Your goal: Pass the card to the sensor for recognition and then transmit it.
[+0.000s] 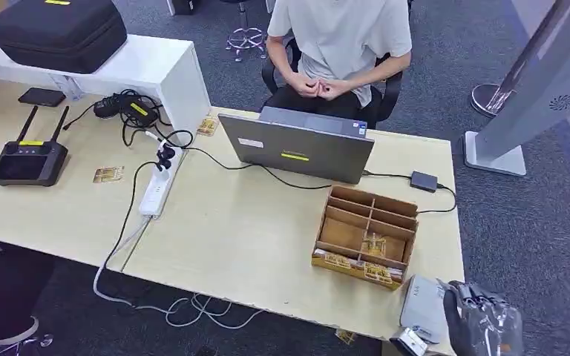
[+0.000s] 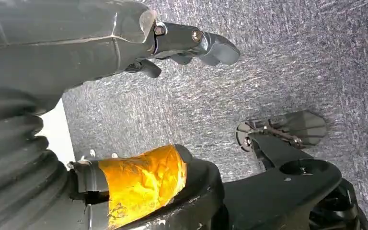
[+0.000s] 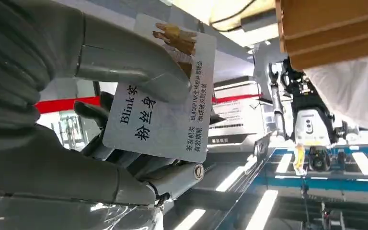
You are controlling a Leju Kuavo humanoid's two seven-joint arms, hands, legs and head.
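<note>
Right wrist view: the right hand holds the card, the thick grey thumb pressed on the card's printed face and the darker fingers behind it. The card is white with dark printed characters and a gold figure at one corner. Behind it, part of a wooden box and a white-clad person appear, blurred by the close range.

In the head view the right hand sits at the near right corner of the table, just beside a flat grey device lying at the table edge; whether this device is the sensor cannot be told. The card itself cannot be made out in this view.

Left wrist view: the left hand hangs over grey carpet, fingers apart and holding nothing; a band of orange tape wraps a part near the wrist.

On the table, a wooden compartment box stands near the right hand, with a card-like item in one of its cells and more along its front slot. Behind the box stands an open laptop, cabled to a small dark adapter. Further left lie a white power strip, a loose card and a black controller with two antennas. A person in a pale shirt sits across the table, hands clasped.
</note>
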